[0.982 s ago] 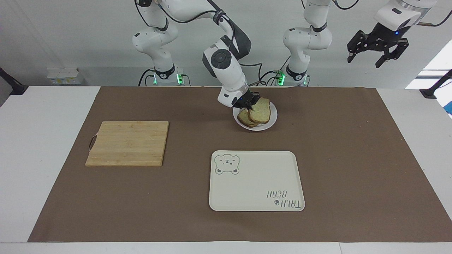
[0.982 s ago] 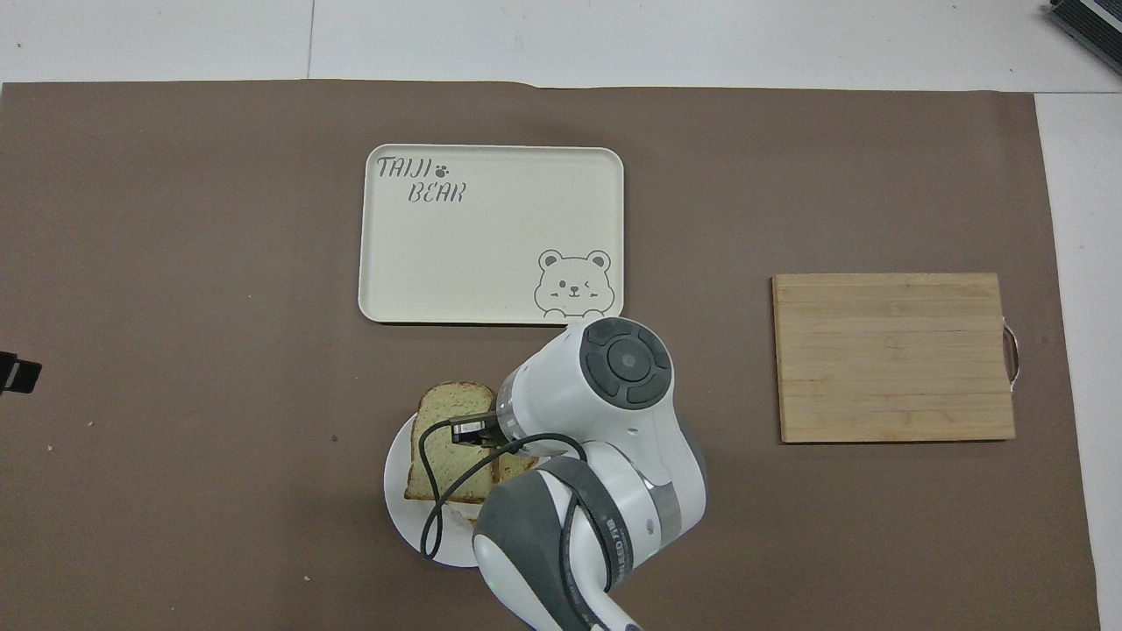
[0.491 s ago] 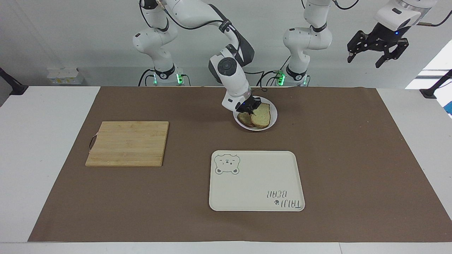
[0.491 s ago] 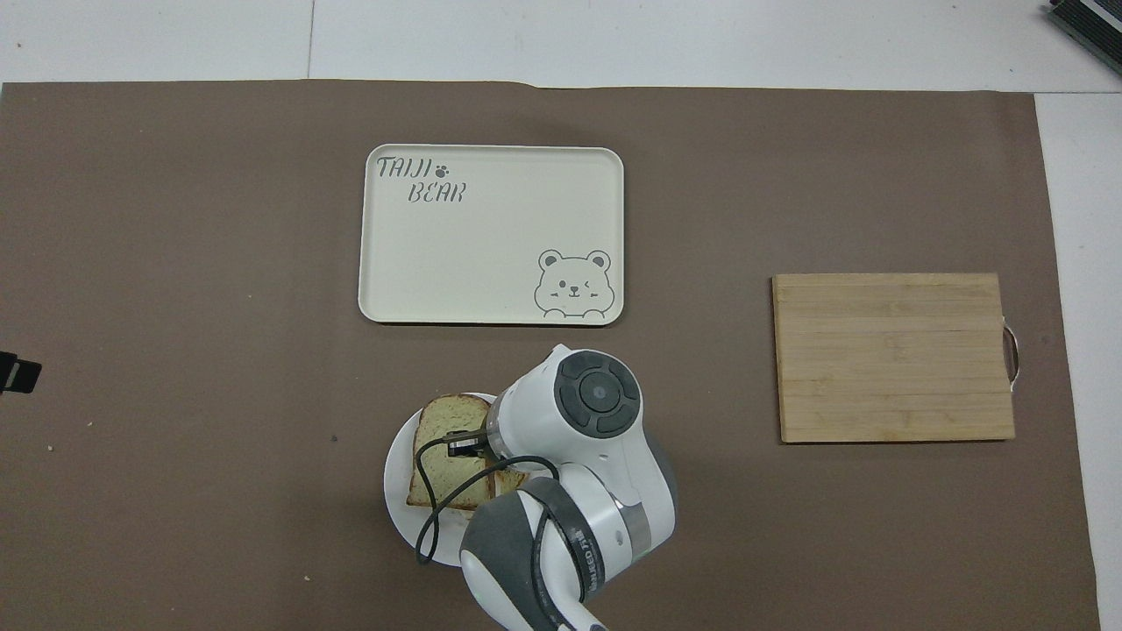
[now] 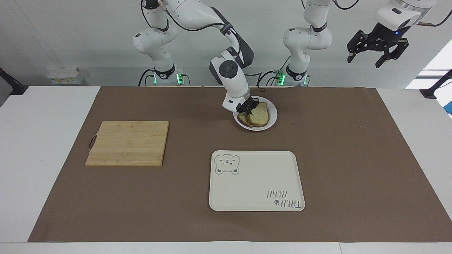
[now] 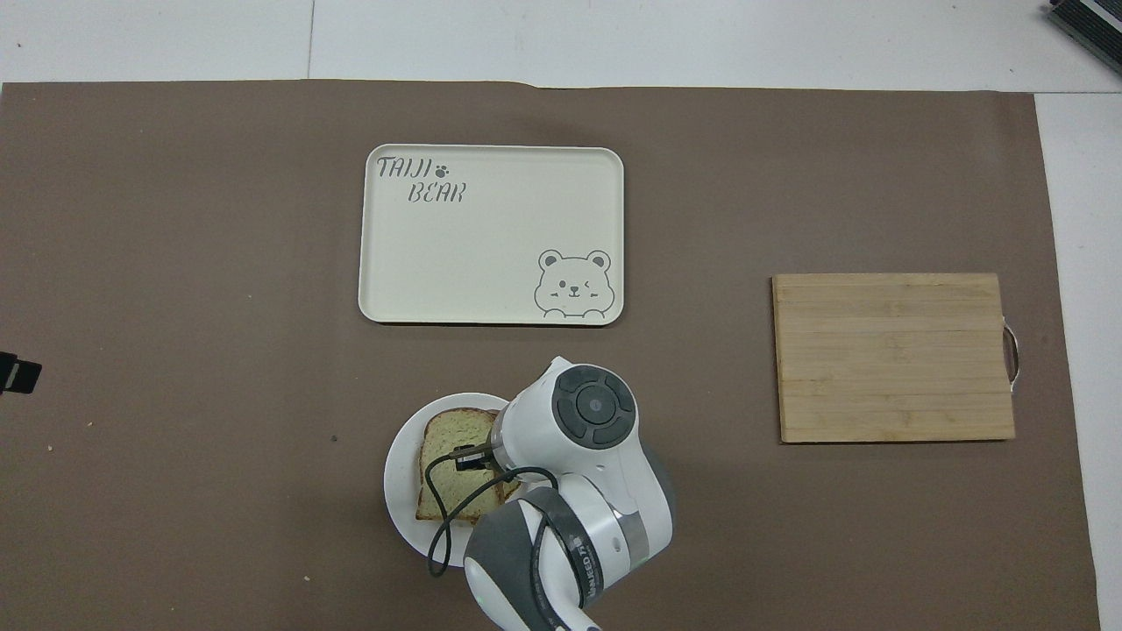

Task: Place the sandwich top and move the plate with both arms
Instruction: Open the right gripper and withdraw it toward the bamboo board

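The small white plate (image 5: 272, 121) sits on the brown mat close to the robots. On it lies a lower bread slice (image 5: 243, 120). The sandwich top (image 5: 260, 114), pale with a brown crust, rests over that slice and is slightly offset from it. My right gripper (image 5: 249, 107) is down at the plate and shut on the sandwich top's edge toward the cutting board. In the overhead view the right wrist covers the gripper; the sandwich top (image 6: 452, 451) and the plate (image 6: 400, 478) show beside it. My left gripper (image 5: 364, 59) waits open, high in the air at the left arm's end.
A cream rectangular tray with a bear drawing (image 5: 256, 181) lies farther from the robots than the plate. A wooden cutting board (image 5: 128, 143) lies toward the right arm's end of the table. The brown mat (image 5: 353, 158) covers most of the table.
My right gripper has lowered the sandwich top from a tilt above the plate until it lies nearly flat on the lower slice. The left arm has not moved.
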Available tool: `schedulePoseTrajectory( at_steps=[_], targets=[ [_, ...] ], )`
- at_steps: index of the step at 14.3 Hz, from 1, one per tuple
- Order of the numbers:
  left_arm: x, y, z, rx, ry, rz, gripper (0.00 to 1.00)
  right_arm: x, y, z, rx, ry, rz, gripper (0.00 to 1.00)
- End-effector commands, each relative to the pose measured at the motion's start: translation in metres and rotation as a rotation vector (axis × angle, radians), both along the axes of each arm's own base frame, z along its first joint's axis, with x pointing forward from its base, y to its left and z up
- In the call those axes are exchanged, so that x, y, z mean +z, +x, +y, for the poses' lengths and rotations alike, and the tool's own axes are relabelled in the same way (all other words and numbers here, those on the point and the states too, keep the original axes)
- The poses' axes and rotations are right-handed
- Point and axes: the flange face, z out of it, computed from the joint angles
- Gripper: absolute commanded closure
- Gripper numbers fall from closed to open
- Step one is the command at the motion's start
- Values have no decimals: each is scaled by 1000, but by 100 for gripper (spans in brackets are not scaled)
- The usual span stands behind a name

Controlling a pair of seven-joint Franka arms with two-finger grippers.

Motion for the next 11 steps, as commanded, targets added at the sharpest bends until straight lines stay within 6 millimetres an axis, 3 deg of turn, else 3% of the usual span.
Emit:
schedulePoseTrajectory(
  at_steps=[1,2,7,11],
  targets=[
    [0,-9,2,5,7,11,0,3,4,-8,-2,31,-14,23],
    [1,-9,2,5,5,10,0,6,4,-4,5,28,-23,0],
    [0,-14,2,12,8,32,0,34,21,-13,25,14,-92,0],
    [-3,-20,-5,-5,9,68,0,68,56,-49,1,-12,-187,0]
  ],
)
